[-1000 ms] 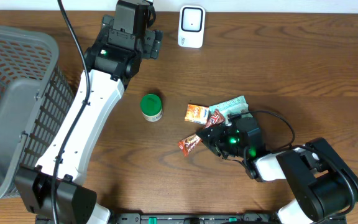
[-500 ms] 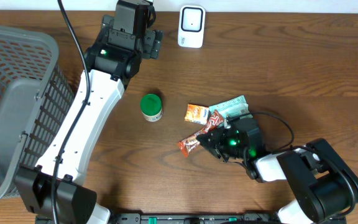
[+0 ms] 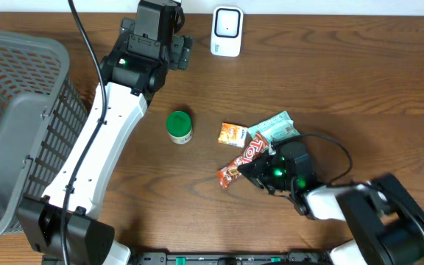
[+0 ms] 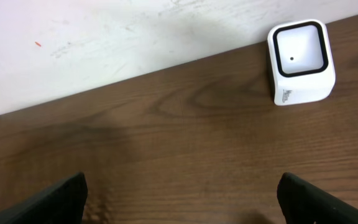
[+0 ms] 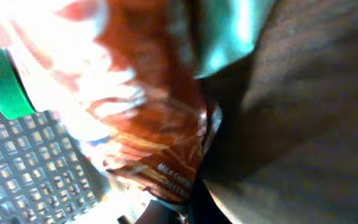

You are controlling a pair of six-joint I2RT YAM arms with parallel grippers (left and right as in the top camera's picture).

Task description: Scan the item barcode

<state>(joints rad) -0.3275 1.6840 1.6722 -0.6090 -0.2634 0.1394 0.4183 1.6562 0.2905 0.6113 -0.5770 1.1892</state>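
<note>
Worktop (image 3: 359, 73) layout is largely as it stood a second ago. The grey basket (image 3: 13, 125) sits at the left edge and the left arm (image 3: 101, 140) is stretched to the far side; neither has shifted. The left gripper (image 4: 182, 199) hangs empty with its jaws spread wide, near the white scanner (image 3: 227, 31), which stands upright at the far edge.

Change is confined to the right side. The right gripper (image 3: 260, 163), partly parted a second ago, has now pressed together and is pinching the red chocolate bar (image 3: 241, 158). The bar has swung to a steeper slant, its upper end by the mint packet (image 3: 277, 126) and orange packet (image 3: 232, 134). Whether it is clear of the surface cannot be told. The right wrist view is filled with blurred red wrapper. The green jar (image 3: 179, 126) is untouched.

Assessment: the grasp appears secured. The bar is well apart from the scanner and no barcode is discernible, so the carry and presentation are outstanding.
</note>
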